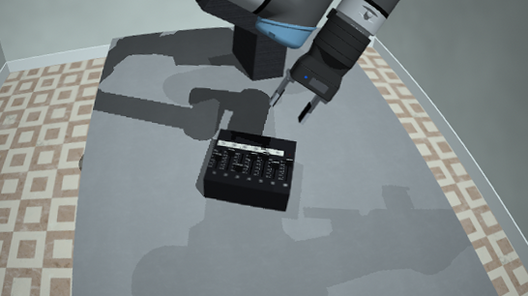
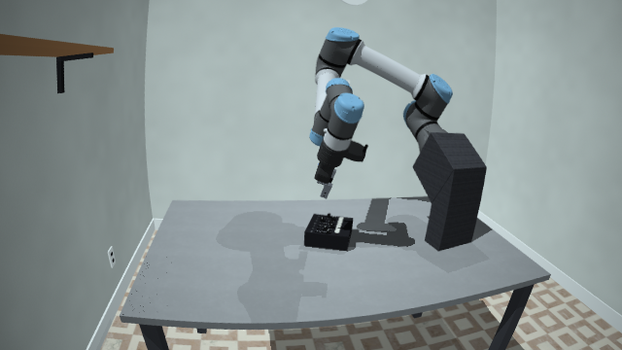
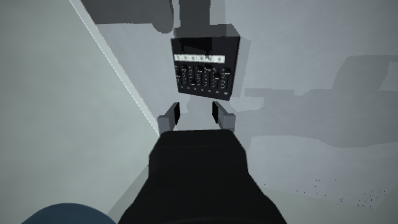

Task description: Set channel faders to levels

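The black lighting desk (image 1: 247,195) (image 2: 327,241) (image 3: 204,46) stands on the table, seemingly flat. A white tape (image 1: 250,148) (image 2: 339,225) (image 3: 199,58) runs across its top above the faders; its levels are too small to read. Several dark fader caps stand at differing heights in their slots; one cap (image 1: 239,168) (image 3: 193,82) is lower than its neighbours. The cap lines and scale marks are too small to tell exact levels. My gripper (image 1: 288,112) (image 2: 325,196) (image 3: 196,108) is open and empty, in the air above the desk's height and apart from it.
The grey table (image 1: 141,214) (image 2: 194,282) carries the desk and the dark robot pedestal (image 1: 258,55) (image 2: 462,204). Shadows of the arm fall across the table and partly over the desk. A brown wall shelf (image 2: 58,46) hangs at the left, far from the arm.
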### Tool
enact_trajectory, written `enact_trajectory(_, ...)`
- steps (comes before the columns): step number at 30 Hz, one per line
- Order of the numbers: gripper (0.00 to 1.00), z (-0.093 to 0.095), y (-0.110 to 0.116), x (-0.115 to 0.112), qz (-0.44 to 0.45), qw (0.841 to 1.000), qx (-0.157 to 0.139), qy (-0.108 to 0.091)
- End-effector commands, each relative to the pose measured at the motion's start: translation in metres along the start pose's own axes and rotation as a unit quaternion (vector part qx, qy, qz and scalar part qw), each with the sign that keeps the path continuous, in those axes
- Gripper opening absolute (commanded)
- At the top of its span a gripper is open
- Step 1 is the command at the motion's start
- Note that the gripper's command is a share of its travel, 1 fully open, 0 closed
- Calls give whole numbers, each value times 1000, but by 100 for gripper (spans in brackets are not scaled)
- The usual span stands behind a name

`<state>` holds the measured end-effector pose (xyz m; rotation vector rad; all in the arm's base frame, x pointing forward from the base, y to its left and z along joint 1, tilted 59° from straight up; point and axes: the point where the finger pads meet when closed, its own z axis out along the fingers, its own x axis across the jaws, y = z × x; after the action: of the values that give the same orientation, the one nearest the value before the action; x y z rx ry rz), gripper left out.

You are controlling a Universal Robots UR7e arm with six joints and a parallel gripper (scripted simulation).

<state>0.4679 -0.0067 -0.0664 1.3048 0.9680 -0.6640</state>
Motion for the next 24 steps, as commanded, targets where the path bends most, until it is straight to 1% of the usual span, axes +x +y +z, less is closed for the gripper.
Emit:
enact_trajectory(1, 100, 0, -1, -1, 22, 1000, 3, 0)
enact_trajectory(8, 100, 1, -4, 1, 85, 996, 11, -2)
enact_trajectory(14, 100, 3, -8, 3, 169, 985, 22, -5)
enact_trajectory(16, 100, 3, -8, 3, 169, 985, 22, -5)
enact_trajectory(20, 100, 4, -10, 4, 239, 970, 32, -9)
enact_trajectory(24, 100, 5, -12, 6, 320, 946, 42, -14)
